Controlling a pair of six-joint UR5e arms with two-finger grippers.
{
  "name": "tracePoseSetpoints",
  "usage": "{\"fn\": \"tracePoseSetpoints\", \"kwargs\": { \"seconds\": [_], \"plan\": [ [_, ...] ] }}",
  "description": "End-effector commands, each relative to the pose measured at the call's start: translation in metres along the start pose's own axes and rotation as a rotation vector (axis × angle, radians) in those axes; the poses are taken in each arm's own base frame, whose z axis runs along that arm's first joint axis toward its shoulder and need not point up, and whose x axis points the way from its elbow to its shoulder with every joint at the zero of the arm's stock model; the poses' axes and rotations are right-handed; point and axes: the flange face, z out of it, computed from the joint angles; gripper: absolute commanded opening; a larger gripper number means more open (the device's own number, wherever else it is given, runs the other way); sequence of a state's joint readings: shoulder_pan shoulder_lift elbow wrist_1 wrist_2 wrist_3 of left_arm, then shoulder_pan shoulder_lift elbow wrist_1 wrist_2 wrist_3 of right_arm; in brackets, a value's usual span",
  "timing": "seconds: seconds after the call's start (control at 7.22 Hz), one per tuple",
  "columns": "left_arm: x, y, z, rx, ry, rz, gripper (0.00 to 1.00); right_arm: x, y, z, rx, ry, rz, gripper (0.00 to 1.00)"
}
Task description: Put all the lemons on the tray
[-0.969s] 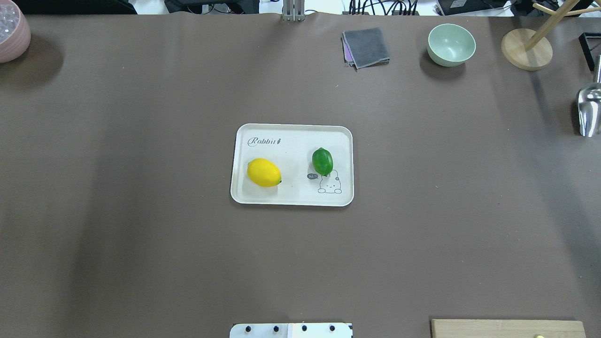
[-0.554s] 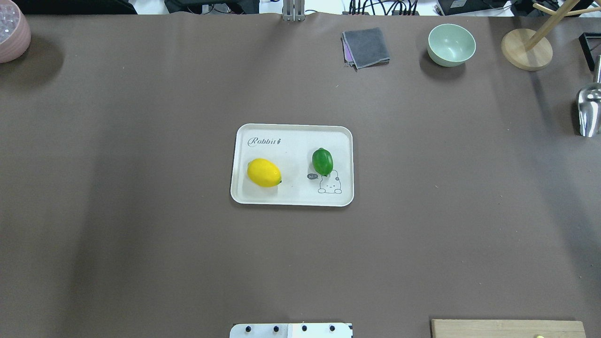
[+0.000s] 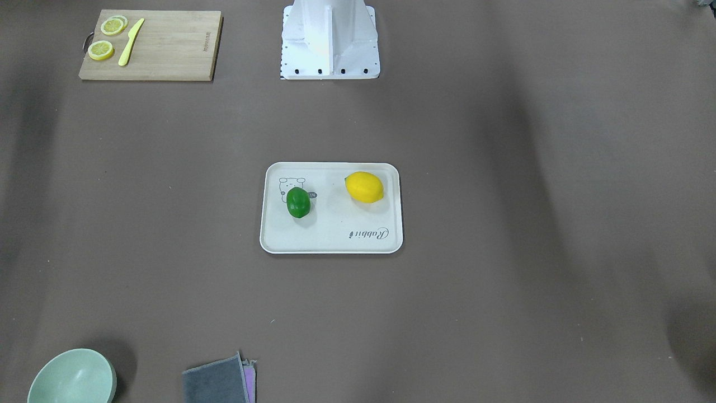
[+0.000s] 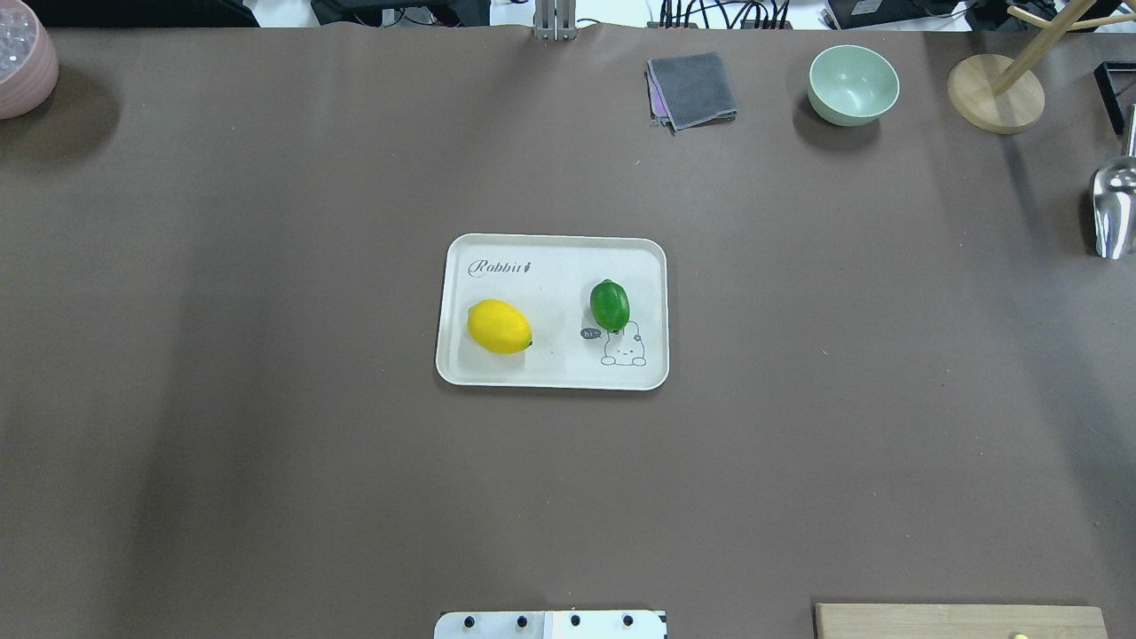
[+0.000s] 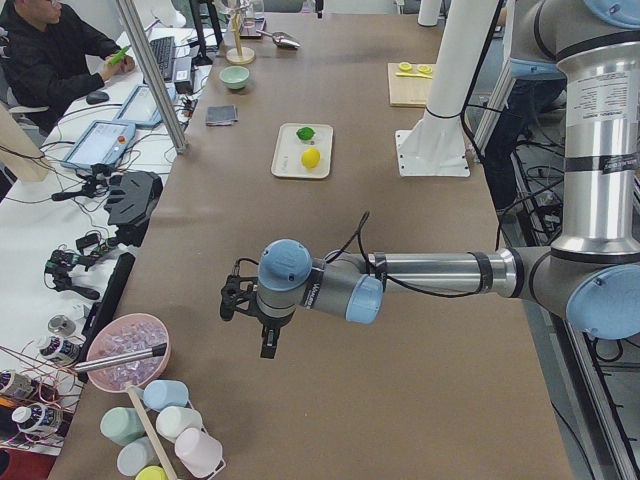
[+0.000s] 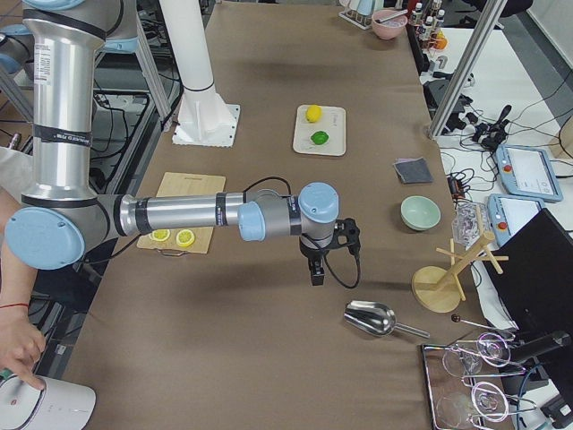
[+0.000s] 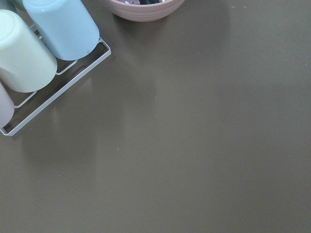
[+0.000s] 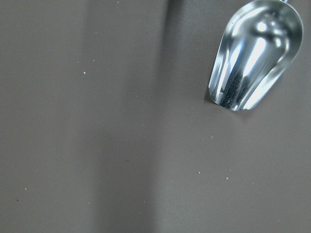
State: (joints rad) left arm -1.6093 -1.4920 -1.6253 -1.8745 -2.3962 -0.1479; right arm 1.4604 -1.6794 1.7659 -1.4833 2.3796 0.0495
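Observation:
The cream-white tray [image 4: 550,239] lies mid-table. The yellow lemon [image 4: 499,326] lies on its left half and the green lemon [image 4: 610,304] on its right half by the bear drawing. In the front-facing view the tray [image 3: 330,248] holds the yellow lemon [image 3: 364,187] and the green lemon [image 3: 298,202]. My left gripper [image 5: 262,335] shows only in the exterior left view, far from the tray near the pink bowl; I cannot tell its state. My right gripper [image 6: 315,269] shows in the exterior right view, near the metal scoop; I cannot tell its state.
A wooden cutting board [image 3: 168,50] with lemon slices and a yellow knife lies near the robot base [image 3: 329,39]. A green bowl [image 4: 853,84], grey cloth [image 4: 692,89], wooden stand [image 4: 994,93], metal scoop [image 8: 255,53] and pink bowl [image 4: 22,58] line the table's far side and ends. A cup rack [image 7: 39,48] stands by the left wrist.

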Motion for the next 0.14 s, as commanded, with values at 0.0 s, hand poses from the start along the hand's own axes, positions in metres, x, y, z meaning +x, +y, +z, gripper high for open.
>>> {"fn": "tracePoseSetpoints", "kwargs": {
  "seconds": [0.0],
  "plan": [
    [-0.0001,-0.0002,0.0002,0.0,0.0,-0.001,0.98,-0.0009,-0.0001,-0.0008,0.002,0.0,-0.001,1.0]
  ]
}}
